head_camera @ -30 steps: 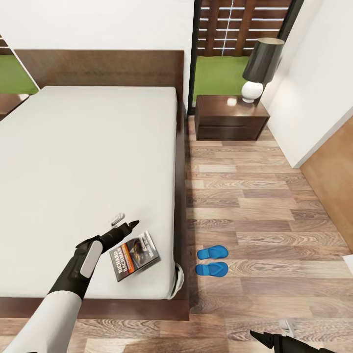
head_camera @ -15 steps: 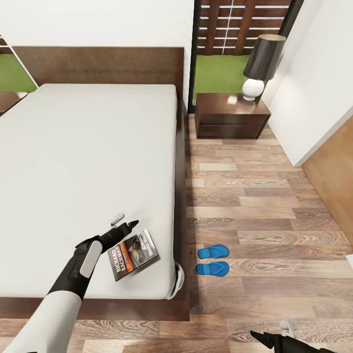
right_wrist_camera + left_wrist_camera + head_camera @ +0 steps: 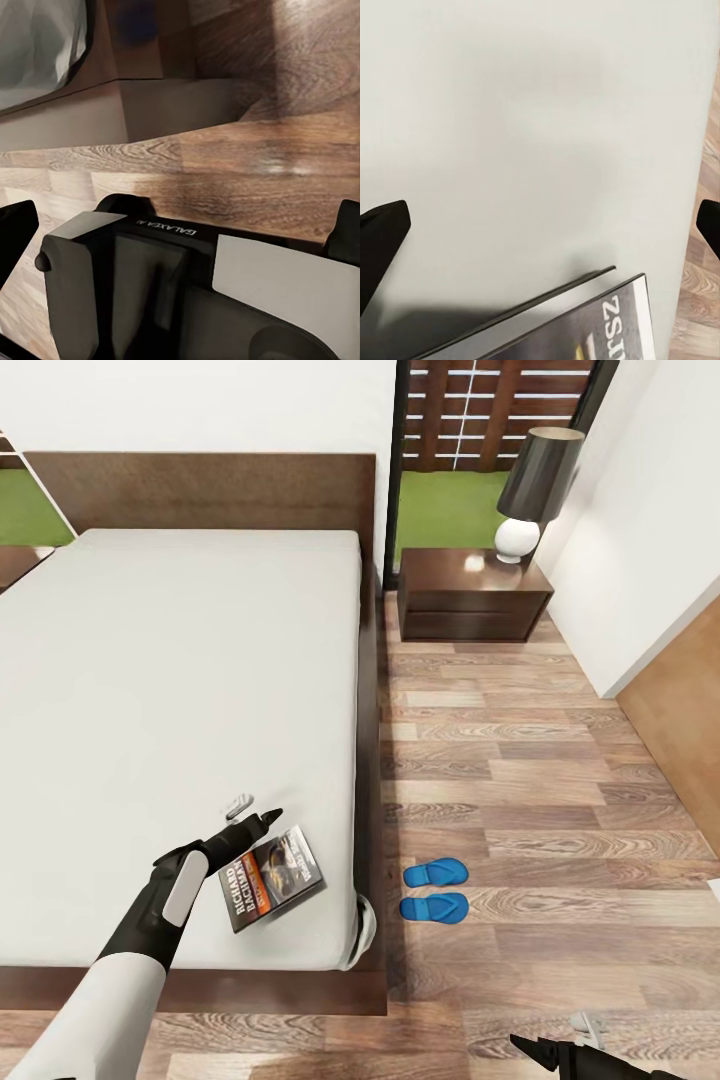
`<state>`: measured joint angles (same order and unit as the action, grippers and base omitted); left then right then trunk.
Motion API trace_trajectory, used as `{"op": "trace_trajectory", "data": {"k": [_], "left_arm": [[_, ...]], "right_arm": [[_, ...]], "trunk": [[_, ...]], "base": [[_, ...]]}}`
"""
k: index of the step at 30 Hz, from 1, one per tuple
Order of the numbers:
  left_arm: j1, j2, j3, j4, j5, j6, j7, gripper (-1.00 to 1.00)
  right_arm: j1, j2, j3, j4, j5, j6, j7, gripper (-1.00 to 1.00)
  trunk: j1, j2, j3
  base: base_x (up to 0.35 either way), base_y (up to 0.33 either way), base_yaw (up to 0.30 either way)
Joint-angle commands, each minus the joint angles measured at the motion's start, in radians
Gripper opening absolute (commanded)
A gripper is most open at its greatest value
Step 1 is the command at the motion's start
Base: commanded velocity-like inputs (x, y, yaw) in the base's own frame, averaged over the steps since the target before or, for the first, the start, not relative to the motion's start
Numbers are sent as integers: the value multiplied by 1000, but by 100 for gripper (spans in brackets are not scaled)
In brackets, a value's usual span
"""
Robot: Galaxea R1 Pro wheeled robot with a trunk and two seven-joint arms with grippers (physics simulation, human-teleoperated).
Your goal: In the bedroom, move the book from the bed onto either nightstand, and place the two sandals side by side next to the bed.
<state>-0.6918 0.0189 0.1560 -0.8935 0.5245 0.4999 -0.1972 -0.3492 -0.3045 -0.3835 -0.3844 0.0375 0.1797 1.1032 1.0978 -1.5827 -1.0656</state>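
Observation:
The book (image 3: 272, 877) lies flat on the bed (image 3: 180, 680), close to its near right corner, with its dark cover and orange band facing up. My left gripper (image 3: 254, 813) hovers open just beyond the book's far edge. In the left wrist view its fingertips (image 3: 381, 236) stand wide apart over the mattress, and a corner of the book (image 3: 585, 322) shows. The two sandals (image 3: 435, 874) (image 3: 433, 908) rest side by side on the floor beside the bed. The nightstand (image 3: 472, 595) stands past the bed's right side. Low at the near right, my right gripper (image 3: 556, 1035) is open and holds nothing.
A black-shaded lamp (image 3: 535, 490) with a white base stands on the nightstand. A white wall (image 3: 640, 560) bounds the wood floor (image 3: 520, 760) on the right. In the right wrist view, my own base (image 3: 187, 300) sits over the floor.
The whole picture has shifted slightly, so the camera moved. Both grippers keep their poses, and the book and sandals lie as before.

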Motion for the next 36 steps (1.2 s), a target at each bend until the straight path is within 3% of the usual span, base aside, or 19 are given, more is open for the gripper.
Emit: {"op": "trace_trajectory", "data": {"k": [1,36], "left_arm": [[0,0,2,1,3,9,-1,100],[0,0,2,1,3,9,-1,100]], "right_arm": [[-1,1,-8,-1,4,10,6,100],[-1,1,-8,-1,4,10,6,100]], "trunk": [[0,0,-1],[0,0,-1]], "base": [[0,0,0],[-46,0,0]]}}
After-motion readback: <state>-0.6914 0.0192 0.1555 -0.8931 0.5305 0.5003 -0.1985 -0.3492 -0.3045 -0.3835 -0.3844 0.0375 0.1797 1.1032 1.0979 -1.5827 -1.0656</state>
